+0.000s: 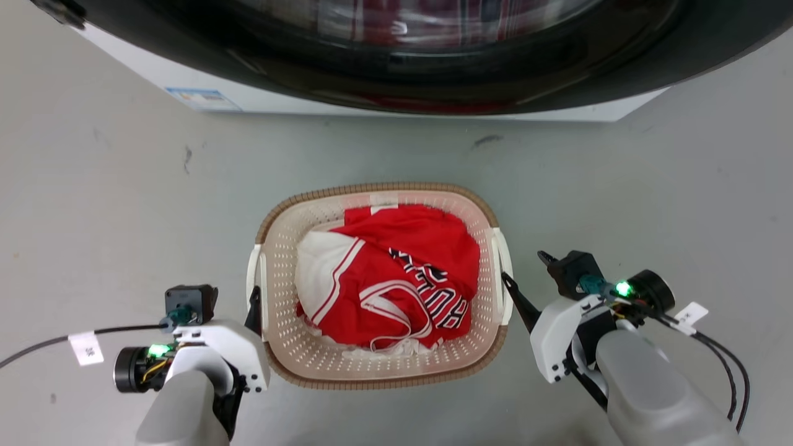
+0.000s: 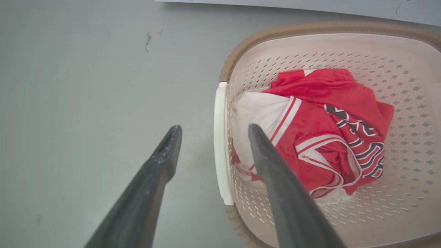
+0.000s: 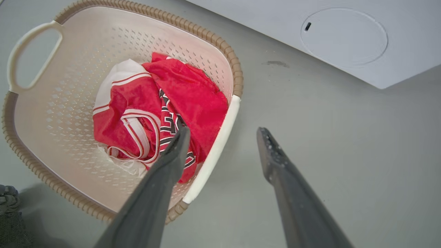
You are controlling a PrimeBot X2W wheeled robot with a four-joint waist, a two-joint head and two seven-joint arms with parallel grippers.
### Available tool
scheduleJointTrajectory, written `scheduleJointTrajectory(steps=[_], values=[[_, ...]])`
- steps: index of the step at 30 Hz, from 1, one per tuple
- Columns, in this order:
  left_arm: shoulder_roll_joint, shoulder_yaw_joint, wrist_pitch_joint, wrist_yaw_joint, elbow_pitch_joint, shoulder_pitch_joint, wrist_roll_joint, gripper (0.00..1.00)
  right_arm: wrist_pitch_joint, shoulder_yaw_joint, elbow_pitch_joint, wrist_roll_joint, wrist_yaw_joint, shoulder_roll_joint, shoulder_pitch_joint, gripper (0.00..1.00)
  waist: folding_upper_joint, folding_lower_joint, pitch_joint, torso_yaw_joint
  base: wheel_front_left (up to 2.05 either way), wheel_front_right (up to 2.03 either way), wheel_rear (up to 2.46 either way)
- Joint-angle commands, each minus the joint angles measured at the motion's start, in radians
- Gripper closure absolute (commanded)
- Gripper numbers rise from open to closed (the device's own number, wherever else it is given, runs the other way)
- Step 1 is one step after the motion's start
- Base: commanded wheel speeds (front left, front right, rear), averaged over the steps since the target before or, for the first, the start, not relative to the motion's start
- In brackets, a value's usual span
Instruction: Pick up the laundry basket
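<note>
The laundry basket [image 1: 378, 187] stands on the grey floor in front of me, cream and perforated, with a brown rim. A red and white jersey [image 1: 396, 279] lies crumpled inside it. My left gripper [image 1: 253, 305] is open at the basket's left side. In the left wrist view its fingers [image 2: 214, 128] straddle the white left handle [image 2: 220, 155], one outside the basket [image 2: 344, 51] and one over the inside. My right gripper [image 1: 526, 275] is open too. In the right wrist view it [image 3: 224, 130] straddles the white right handle [image 3: 217, 148] of the basket [image 3: 69, 62] the same way.
A washing machine [image 1: 396, 56] with a dark round door stands just beyond the basket, with red cloth behind its glass. Its white lower panel [image 3: 344, 38] shows in the right wrist view. Bare grey floor [image 1: 93, 204] surrounds the basket. Black cables [image 1: 49, 344] trail from both wrists.
</note>
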Motion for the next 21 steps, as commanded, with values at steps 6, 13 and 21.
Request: scheduleJointTrajectory(steps=[6,13,21], values=[[-0.006,-0.015,-0.003,-0.004,0.063,-0.071,-0.009,0.0,-0.002,0.045,0.073,0.04,-0.001,0.004,-0.078,0.0,0.0,-0.0002,0.094,0.016,0.0,0.0,0.0],[-0.013,-0.032,-0.003,-0.005,0.099,-0.126,-0.019,0.0,-0.002,0.095,0.156,0.075,-0.001,0.011,-0.145,0.0,0.0,-0.0002,0.157,0.033,0.0,0.0,0.0],[-0.021,-0.055,-0.003,-0.006,0.118,-0.169,-0.028,0.0,-0.002,0.127,0.218,0.101,-0.001,0.016,-0.218,0.0,0.0,-0.0002,0.211,0.044,0.0,0.0,0.0]])
